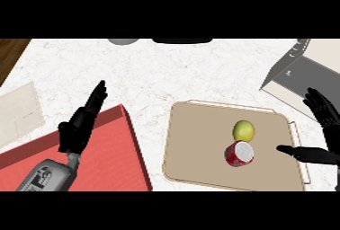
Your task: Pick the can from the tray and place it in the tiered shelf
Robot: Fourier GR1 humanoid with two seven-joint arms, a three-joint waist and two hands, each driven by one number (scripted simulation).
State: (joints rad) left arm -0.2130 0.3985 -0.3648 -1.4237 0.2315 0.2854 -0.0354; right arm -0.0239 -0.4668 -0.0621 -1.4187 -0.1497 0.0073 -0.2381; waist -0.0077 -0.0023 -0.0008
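A red can with a white top lies on the beige tray, just in front of a yellow lemon. My right hand is at the tray's right edge, open, its thumb pointing left toward the can with a gap between them and its fingers raised. The grey and white tiered shelf stands at the back right, behind that hand. My left hand shows open at the left, fingers straight and pointing up, over a red board.
A red board lies at the lower left under my left forearm. A pale flat sheet sits at the far left. A grey round object and a dark one are at the counter's back edge. Wood shows at the top left corner.
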